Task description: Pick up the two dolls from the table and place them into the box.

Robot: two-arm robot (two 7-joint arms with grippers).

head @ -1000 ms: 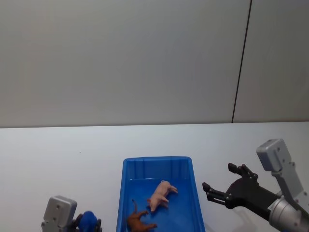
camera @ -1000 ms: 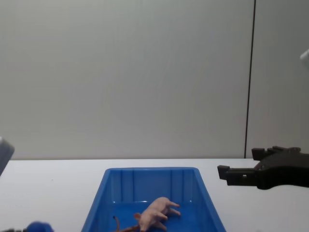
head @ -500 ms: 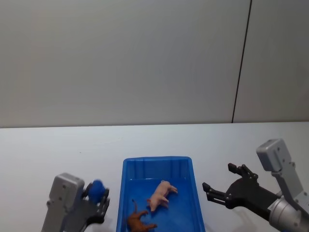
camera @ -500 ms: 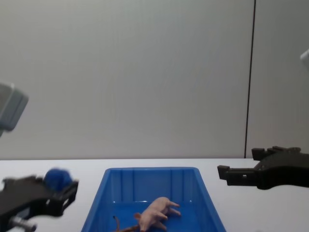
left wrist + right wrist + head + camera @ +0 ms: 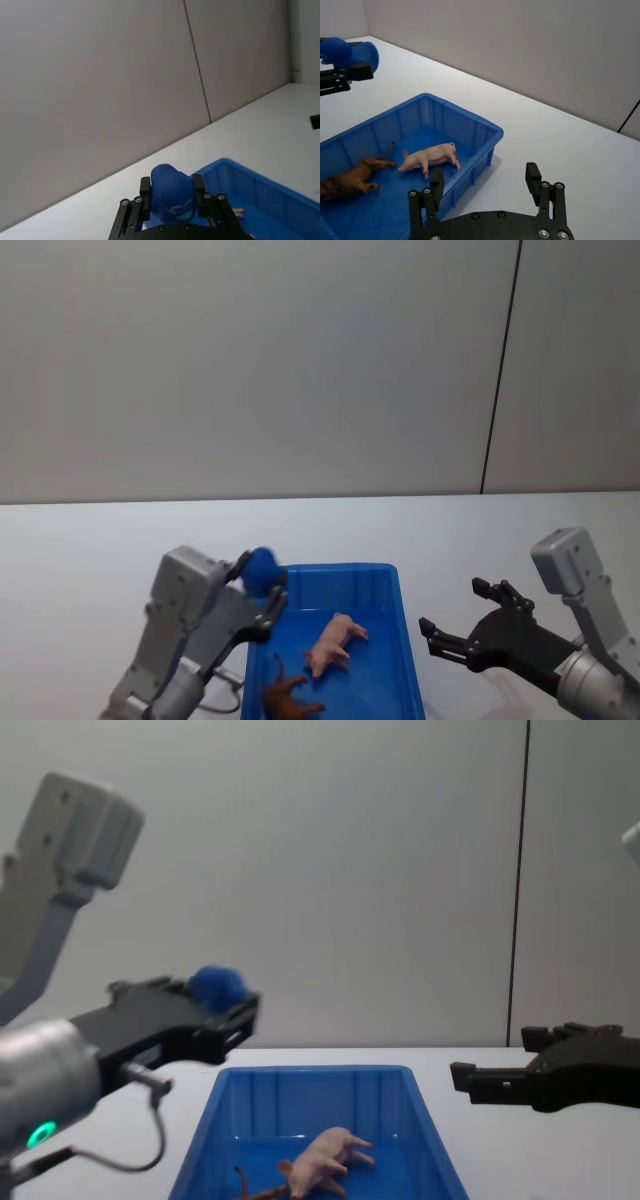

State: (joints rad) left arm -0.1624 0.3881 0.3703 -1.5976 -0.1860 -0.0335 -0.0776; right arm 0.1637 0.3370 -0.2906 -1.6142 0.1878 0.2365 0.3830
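Above the box's far left corner, we see the left gripper (image 5: pixel 262 585) raised off the table, its black fingers (image 5: pixel 145 197) pressed against both sides of a rounded blue object (image 5: pixel 171 192) whose kind we cannot tell. In the chest view this gripper (image 5: pixel 225 1005) hangs clear above the box's left rim, with open air beneath it. To the right of the box, the right gripper (image 5: pixel 462 625) hovers above the white table (image 5: pixel 90 540) with its fingers spread wide and nothing between them; in the right wrist view the two fingers (image 5: pixel 436 187) stand well apart, and bare tabletop shows between them, the left one overlapping the box's right wall. The blue box (image 5: pixel 395 640) sits between the two arms, its long side running away from us, its near end cut off by the bottom of the head view. Inside it, the pink pig (image 5: pixel 335 638) lies on its side near the middle of the floor, apart from every wall. The reddish-brown lion (image 5: pixel 288 698) lies nearer to us and toward the left wall, close to the pig; we cannot tell if they touch. Beyond the box's far rim the table runs bare to the grey wall (image 5: pixel 250 360), and it is open on both sides as well.
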